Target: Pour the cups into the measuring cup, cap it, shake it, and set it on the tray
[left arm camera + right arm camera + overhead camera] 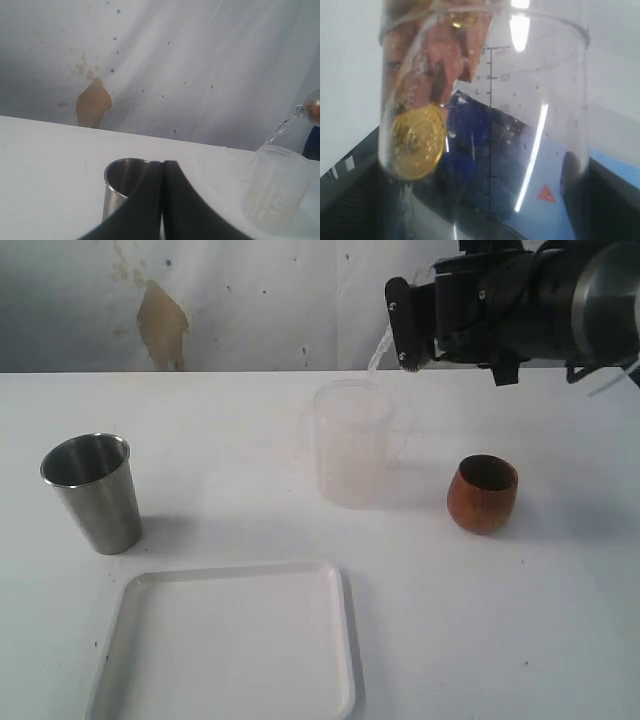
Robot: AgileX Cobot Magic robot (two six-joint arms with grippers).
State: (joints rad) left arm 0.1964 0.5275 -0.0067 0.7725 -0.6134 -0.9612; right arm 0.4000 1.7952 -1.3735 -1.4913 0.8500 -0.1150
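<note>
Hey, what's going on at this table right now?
The right pincer holds the clear measuring cup tipped above the frosted container, and a thin stream seems to run down into it. A gold disc shows in the held cup. The left pincer is shut and empty, with the steel tumbler just ahead of it. The wooden cup and white tray sit untouched.

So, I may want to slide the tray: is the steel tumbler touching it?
Apart. The exterior view shows a strip of bare table between the base of the steel tumbler and the rim of the tray.
</note>
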